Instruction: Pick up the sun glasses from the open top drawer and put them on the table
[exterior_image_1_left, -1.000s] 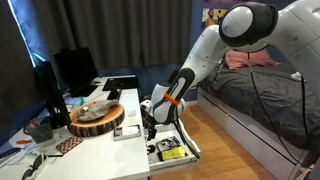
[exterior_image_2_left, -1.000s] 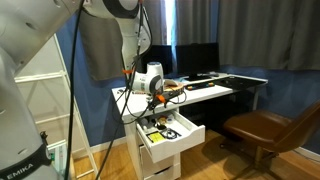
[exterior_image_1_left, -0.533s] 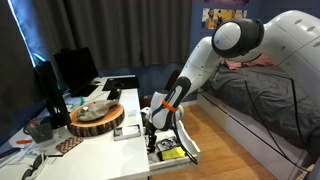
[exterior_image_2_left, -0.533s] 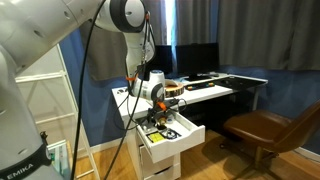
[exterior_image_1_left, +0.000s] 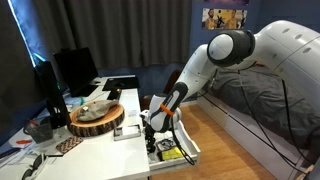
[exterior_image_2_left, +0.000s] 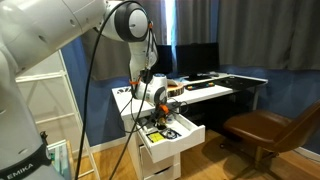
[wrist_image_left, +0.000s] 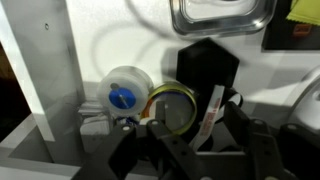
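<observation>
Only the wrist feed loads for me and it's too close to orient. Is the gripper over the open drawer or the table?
Observer: In both exterior views the gripper hangs low over the top drawer, at the end nearest the table.
Operator: What sits on the table next to that spot?
Observer: A round wooden slab, set a little back from the edge by the drawer.
Operator: Anything standing off the drawer's front?
Observer: A brown chair, well apart from the front panel.
</observation>
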